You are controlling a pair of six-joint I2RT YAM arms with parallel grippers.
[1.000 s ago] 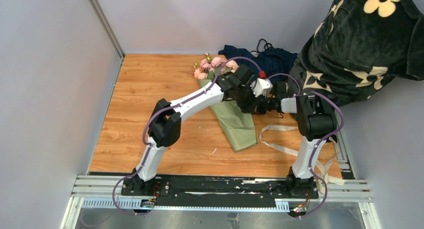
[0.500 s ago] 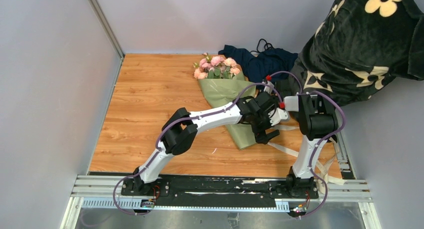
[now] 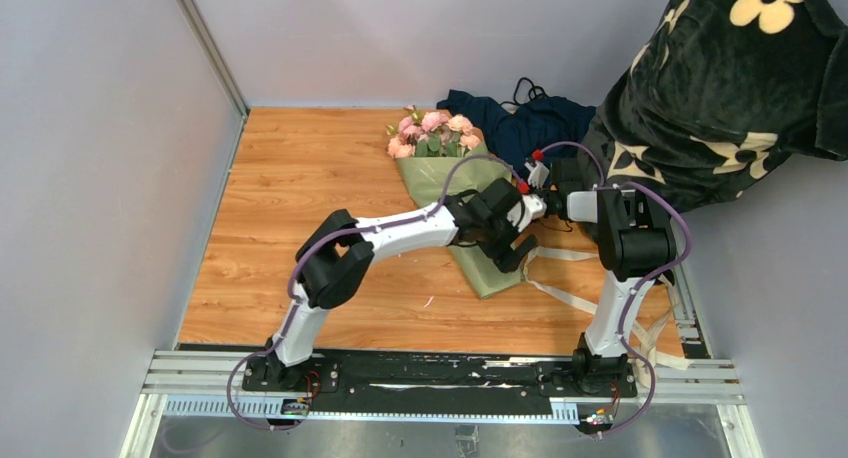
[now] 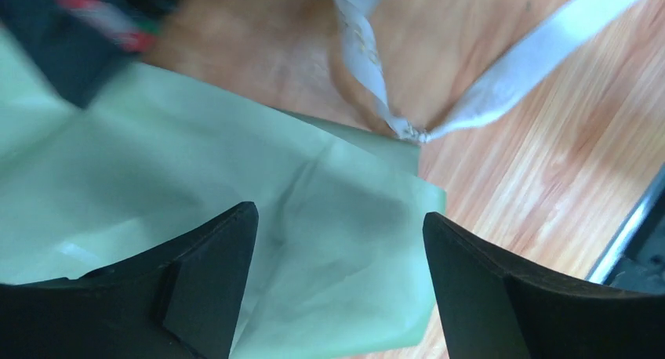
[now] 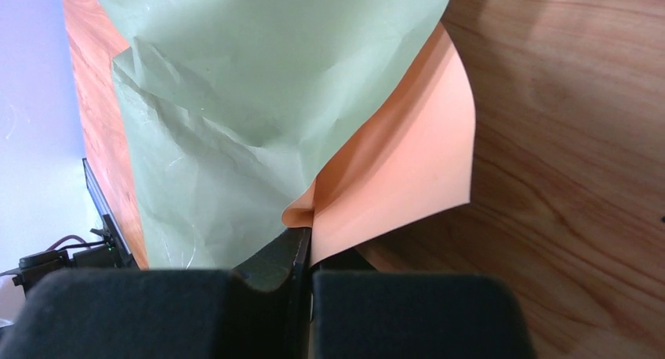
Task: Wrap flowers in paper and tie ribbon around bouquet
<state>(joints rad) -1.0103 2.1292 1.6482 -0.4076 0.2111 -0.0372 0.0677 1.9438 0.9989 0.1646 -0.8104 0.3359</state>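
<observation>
The bouquet lies slanted on the wooden table, the pink flowers [image 3: 432, 131] showing at its wide far end. The sage-green paper [image 3: 470, 236] narrows toward the near right. My left gripper [image 3: 512, 250] hovers open over the narrow end of the paper [image 4: 329, 210], with nothing between its fingers [image 4: 212, 273]. My right gripper [image 3: 540, 196] is shut on the paper's edge, where the tan face [image 5: 408, 167] curls out beside the green face [image 5: 259, 100]. The cream ribbon [image 3: 565, 293] lies loose on the table to the right of the cone, and a bend of the ribbon [image 4: 502, 73] lies near the paper's tip.
A dark navy cloth [image 3: 530, 123] and a black cable [image 3: 525, 86] lie behind the bouquet. A big black fabric with cream flower prints [image 3: 720, 88] fills the back right. A grey wall [image 3: 110, 178] bounds the left, and a metal rail [image 3: 440, 378] the near edge.
The left arm swung from the cone's upper part, beside the right gripper, down to its narrow end and opened its jaws. The upper cone now shows. The right gripper kept its hold.
</observation>
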